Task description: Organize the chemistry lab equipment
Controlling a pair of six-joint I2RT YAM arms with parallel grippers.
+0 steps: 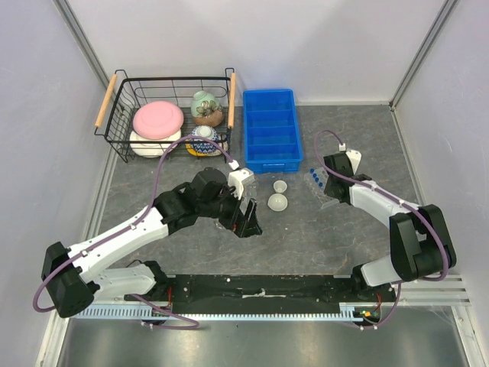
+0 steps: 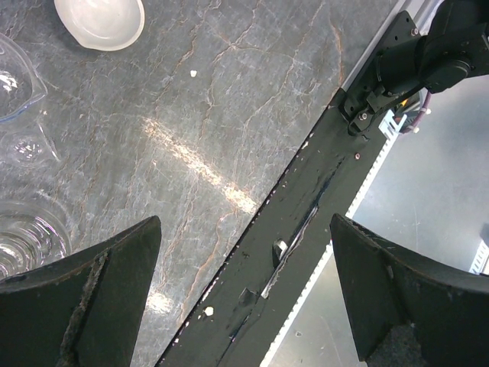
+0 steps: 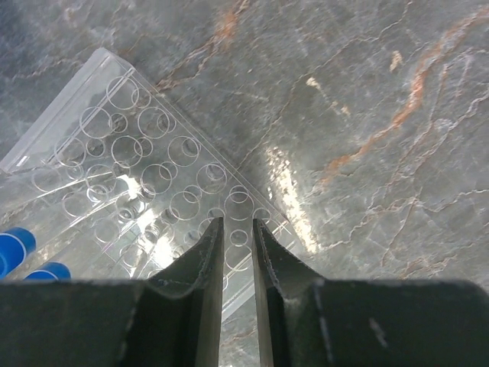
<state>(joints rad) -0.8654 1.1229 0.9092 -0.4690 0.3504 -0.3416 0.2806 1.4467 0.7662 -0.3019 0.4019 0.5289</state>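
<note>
Two small white dishes (image 1: 281,186) (image 1: 277,202) sit mid-table; one shows in the left wrist view (image 2: 99,19). Clear glass flasks (image 2: 17,76) (image 2: 27,237) stand at that view's left edge, beside my left gripper (image 1: 248,222) (image 2: 244,222), which is open and empty, well above the table. Blue-capped tubes (image 1: 315,177) (image 3: 15,248) stand in a clear tube rack (image 3: 130,153). My right gripper (image 1: 333,193) (image 3: 237,222) sits over the rack's near corner, jaws closed to a narrow gap on its thin plastic.
A blue compartment tray (image 1: 271,130) stands at the back centre. A wire basket (image 1: 122,99) at the back left holds pink, white and patterned crockery. A black rail (image 1: 260,290) (image 2: 290,252) runs along the table's near edge.
</note>
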